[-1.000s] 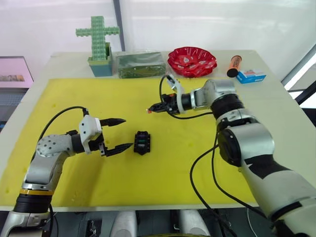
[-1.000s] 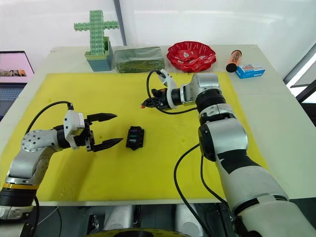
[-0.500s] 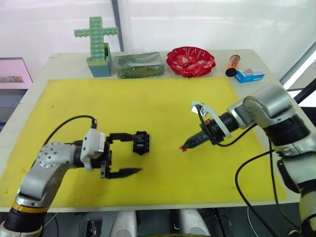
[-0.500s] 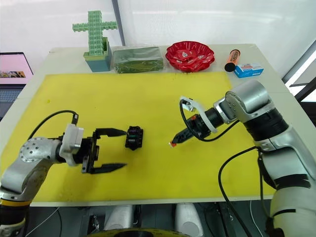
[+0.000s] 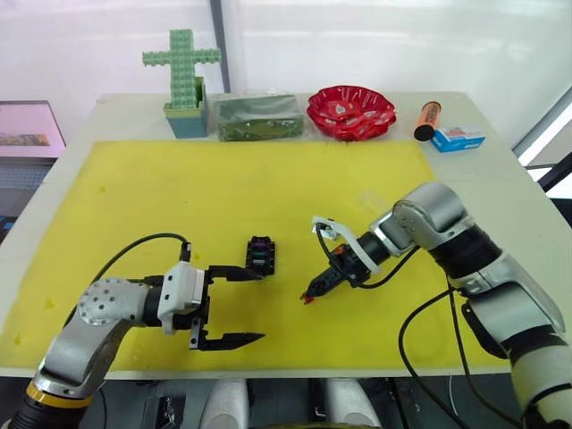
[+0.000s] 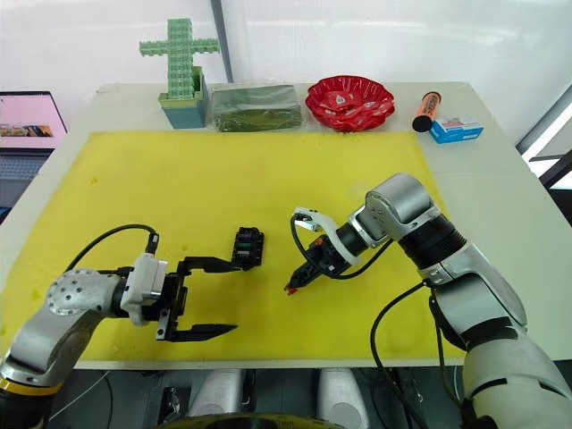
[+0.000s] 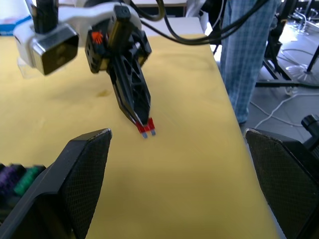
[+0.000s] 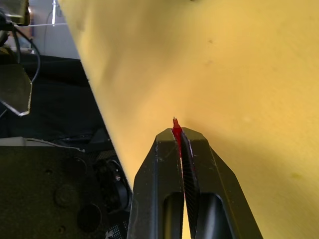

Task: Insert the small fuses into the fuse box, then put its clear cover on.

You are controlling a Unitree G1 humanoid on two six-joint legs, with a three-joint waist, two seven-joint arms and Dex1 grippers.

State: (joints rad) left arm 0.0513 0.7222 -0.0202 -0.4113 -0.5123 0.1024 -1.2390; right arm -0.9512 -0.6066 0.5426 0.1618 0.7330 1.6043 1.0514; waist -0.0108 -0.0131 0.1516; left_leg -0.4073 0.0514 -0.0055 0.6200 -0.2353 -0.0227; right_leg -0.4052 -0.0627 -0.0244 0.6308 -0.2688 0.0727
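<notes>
Right gripper [image 5: 308, 296] pinches the red fuse [image 7: 146, 127] just above the yellow mat [image 5: 179, 197], right of the black fuse box [image 5: 259, 256], which seems to hold purple and green fuses already, while the left gripper [image 5: 234, 306] gapes wide at its near-left corner.

A red fuse [image 7: 146, 127] in the black right pincer [image 5: 310, 293], black fuse box [image 5: 259, 256], yellow mat [image 5: 223, 197], red bowl [image 5: 350, 111].
</notes>
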